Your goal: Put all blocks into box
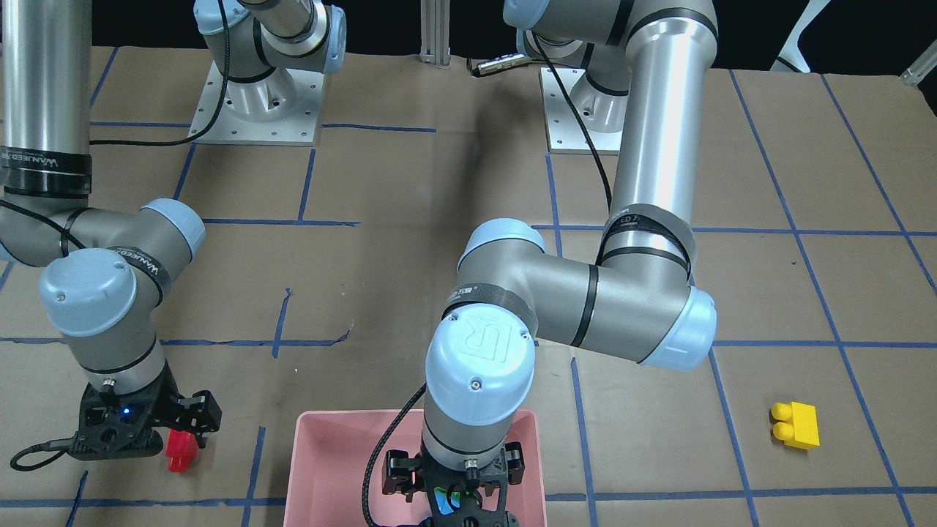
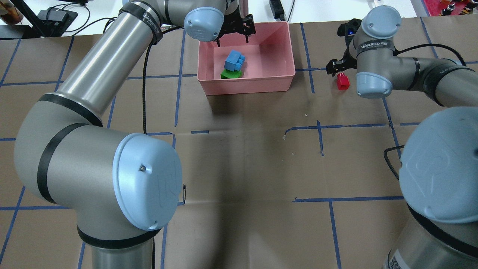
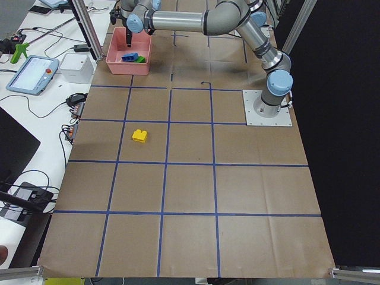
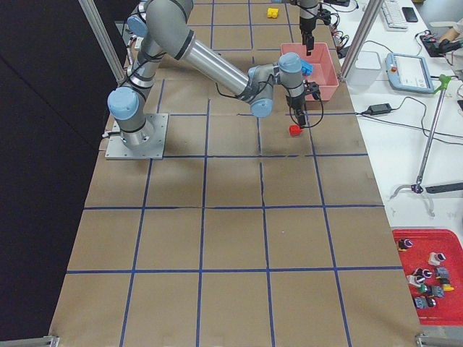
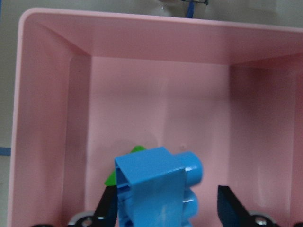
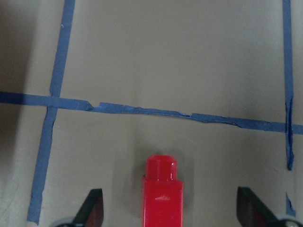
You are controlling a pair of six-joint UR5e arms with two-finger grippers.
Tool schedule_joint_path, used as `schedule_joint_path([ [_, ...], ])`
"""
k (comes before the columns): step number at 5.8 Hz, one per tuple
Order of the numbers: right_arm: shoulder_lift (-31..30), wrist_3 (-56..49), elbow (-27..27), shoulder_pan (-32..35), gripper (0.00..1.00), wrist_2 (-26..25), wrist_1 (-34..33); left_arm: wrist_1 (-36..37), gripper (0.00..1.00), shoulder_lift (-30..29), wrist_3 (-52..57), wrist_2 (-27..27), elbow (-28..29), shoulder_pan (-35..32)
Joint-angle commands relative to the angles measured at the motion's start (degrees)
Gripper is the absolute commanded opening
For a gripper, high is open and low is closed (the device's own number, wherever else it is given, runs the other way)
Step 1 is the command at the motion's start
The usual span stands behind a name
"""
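Note:
The pink box (image 2: 283,74) stands at the table's far edge. The light blue brick (image 2: 235,60) is just being let go into it, above the green brick (image 2: 231,74). My left gripper (image 2: 235,28) hangs open over the box. In the left wrist view the blue brick (image 5: 151,189) sits between the spread fingers (image 5: 229,210), with a gap on one side. My right gripper (image 2: 338,69) is open over the red brick (image 2: 342,81), which stands on the table between its fingers (image 6: 92,213), untouched. The yellow brick (image 1: 796,424) lies alone on the table.
The table is brown paper with a blue tape grid (image 2: 321,138). Both arm bases (image 1: 256,102) are bolted at the robot's side. My left arm's elbow (image 1: 644,315) spans the middle of the table. A cable (image 1: 36,454) trails by the right gripper.

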Motion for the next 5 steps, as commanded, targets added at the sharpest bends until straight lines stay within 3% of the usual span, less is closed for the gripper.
schedule_joint_path([
  [1,1.9,0.4,0.8,-0.2,0.99,0.6,-0.3,-5.3,0.99,6.4,0.2,0.1,-0.7,4.3],
  [3,2.9,0.4,0.6,-0.5,0.99,0.6,-0.2,-12.5,0.99,15.0,6.4,0.6,-5.4,14.9],
  [4,2.5,0.4,0.6,-1.2,0.72,0.5,0.3,-12.4,0.99,19.0,16.1,0.6,-11.4,20.7],
  [5,2.4,0.5,0.7,-1.3,0.25,0.9,0.5,-12.3,0.99,21.9,25.9,0.7,-16.2,26.3],
])
